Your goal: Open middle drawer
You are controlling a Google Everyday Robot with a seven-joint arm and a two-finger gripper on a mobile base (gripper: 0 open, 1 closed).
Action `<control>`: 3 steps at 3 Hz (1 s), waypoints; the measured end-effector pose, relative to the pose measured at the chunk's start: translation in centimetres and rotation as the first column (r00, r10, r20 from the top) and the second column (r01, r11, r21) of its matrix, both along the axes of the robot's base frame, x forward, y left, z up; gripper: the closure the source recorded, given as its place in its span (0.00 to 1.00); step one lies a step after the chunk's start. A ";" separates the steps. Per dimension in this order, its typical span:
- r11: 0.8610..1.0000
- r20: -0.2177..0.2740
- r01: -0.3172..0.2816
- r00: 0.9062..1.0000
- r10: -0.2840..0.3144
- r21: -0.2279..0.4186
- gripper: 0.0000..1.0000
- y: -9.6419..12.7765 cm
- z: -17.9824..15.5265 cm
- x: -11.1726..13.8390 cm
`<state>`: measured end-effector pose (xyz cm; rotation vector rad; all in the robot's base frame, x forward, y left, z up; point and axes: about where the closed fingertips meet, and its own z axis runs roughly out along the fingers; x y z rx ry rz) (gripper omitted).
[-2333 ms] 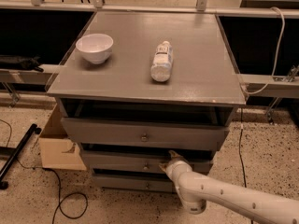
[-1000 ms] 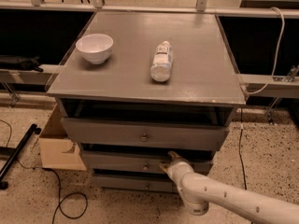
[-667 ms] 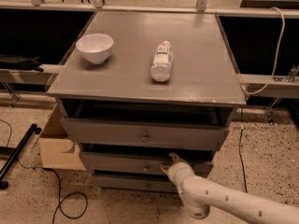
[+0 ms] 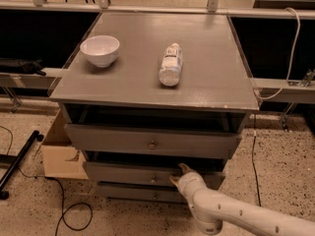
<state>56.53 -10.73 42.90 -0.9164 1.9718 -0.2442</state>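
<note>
1. Where the pull must begin, we mark the gripper [image 4: 177, 174] at the upper edge of the middle drawer [image 4: 123, 173], touching the right-hand part of its front. Whether it is released or clenched on that edge we cannot tell.
2. We find the drawer's knob [image 4: 153, 179] just left of the gripper, at about the same height and not inside it.
3. We read the front's long axis as level, running left to right across the gripper. By our judgement the drawer should slide out at right angles to that axis, toward the camera, which is the side the arm [image 4: 246, 215] reaches in from.
4. We judge that a pull taken right of the knob is off-centre, so the drawer may skew as it slides.
5. We count one arm and one gripper, so no choice of nearer hand arises.
6. We count three drawers in one cabinet [image 4: 211, 90]. The top drawer [image 4: 98, 136] lies directly above the gripper, the middle one is at the gripper, and the bottom drawer [image 4: 123, 191] lies just below it and to its left.
7. We count three knobs, one to each front, stacked in a near-vertical line left of the gripper.
8. We count one bowl [image 4: 100, 49], high above and well left of the gripper, and one bottle [image 4: 171, 64], lying on its side almost straight above it. Both rest on the cabinet top.
9. We count one box [image 4: 61, 159] on the floor, well to the gripper's left.
</note>
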 end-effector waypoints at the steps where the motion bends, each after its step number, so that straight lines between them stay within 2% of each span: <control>1: 1.000 0.005 -0.010 1.000 0.010 -0.004 1.00 -0.1 -0.3 -0.9; 3: 1.000 -0.004 -0.005 1.000 0.006 0.015 1.00 0.0 -0.6 -2.7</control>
